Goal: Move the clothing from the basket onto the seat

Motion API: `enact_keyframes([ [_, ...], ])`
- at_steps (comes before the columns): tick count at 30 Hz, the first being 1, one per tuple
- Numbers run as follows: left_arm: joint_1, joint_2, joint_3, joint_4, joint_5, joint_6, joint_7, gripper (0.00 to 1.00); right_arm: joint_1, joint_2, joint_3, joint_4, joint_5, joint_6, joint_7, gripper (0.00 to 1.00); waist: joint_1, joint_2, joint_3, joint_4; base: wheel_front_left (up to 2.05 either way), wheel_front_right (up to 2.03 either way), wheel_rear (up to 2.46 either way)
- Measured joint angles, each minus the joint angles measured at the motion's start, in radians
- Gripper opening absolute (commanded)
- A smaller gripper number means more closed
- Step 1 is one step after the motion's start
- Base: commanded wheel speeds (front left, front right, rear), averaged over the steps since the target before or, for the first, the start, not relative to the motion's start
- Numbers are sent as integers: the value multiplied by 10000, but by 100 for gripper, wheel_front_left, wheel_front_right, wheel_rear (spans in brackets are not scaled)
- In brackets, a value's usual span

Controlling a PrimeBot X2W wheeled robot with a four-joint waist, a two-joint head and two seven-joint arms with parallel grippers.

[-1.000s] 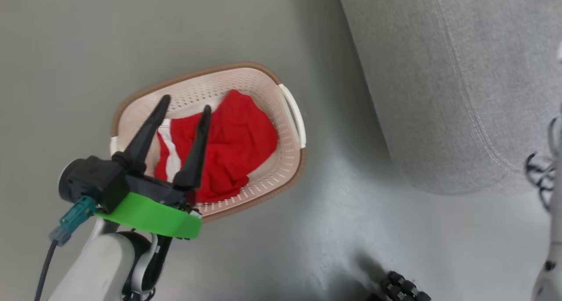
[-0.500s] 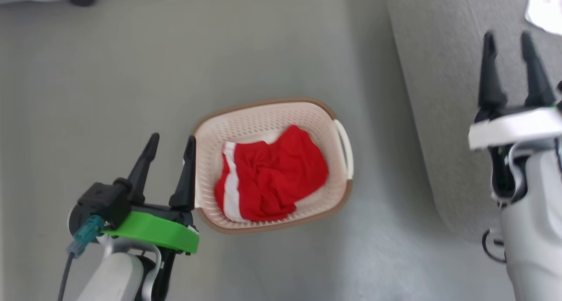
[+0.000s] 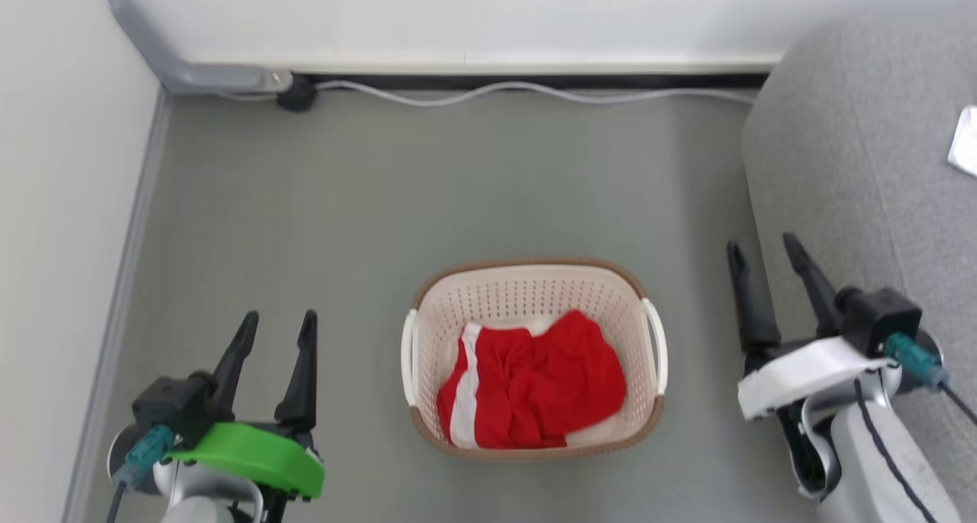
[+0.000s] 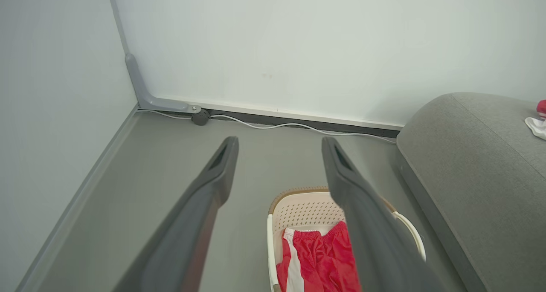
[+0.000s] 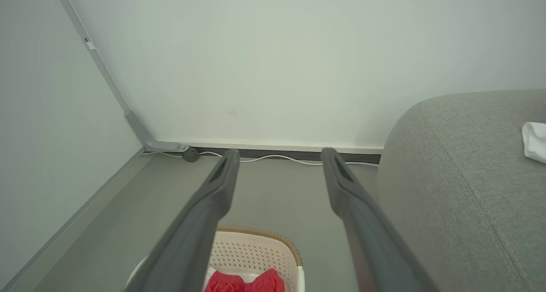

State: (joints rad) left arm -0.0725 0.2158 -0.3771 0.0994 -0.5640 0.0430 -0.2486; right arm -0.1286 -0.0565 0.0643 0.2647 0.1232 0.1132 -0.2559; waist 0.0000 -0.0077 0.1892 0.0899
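Observation:
The cream basket with its brown rim stands on the grey floor in the middle of the head view. The red clothing with a white stripe lies crumpled inside it. My left gripper hangs open and empty to the left of the basket, apart from it. On the basket's right, my right gripper is open and empty, close to the grey seat. In the left wrist view the open left gripper frames the basket and clothing. To the left of the open right gripper are the basket and clothing.
A white wall runs behind, with a pale cable along its baseboard and a grey conduit in the corner. Another wall closes the left side. A white cloth lies on the seat.
The head camera has swung up and back, bringing the walls and both grippers into view. My left gripper, over the basket a second ago, now stands to its left. Both stay open.

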Motion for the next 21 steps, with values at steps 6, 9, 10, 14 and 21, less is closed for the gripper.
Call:
enact_keyframes([
  [6, 664, 151, 192, 163, -31, -2, -2, 100, 874, 10, 282, 180, -161, -240, 0, 100, 0, 0, -1145, 113, 0, 0, 0],
  [9, 975, 174, 190, 121, -117, -6, -2, 100, 1204, 10, 282, 159, -161, -372, 0, 100, 0, 0, -1566, 59, 0, 0, 0],
  [10, 1052, 184, 188, 96, -203, -44, -2, 100, 1272, 10, 282, 144, -161, -397, 0, 100, 0, 0, -1686, 26, 0, 0, 0],
  [14, 1230, 215, 196, -27, -236, -77, -2, 100, 1406, 19, 309, 15, -161, -470, 0, 100, -1, 0, -1938, -135, 0, 0, 0],
  [21, 1361, 224, 207, -213, -234, -88, -2, 100, 1629, 36, 362, -240, -159, -550, 2, 100, -1, 0, -2117, -599, 0, 0, 0],
])
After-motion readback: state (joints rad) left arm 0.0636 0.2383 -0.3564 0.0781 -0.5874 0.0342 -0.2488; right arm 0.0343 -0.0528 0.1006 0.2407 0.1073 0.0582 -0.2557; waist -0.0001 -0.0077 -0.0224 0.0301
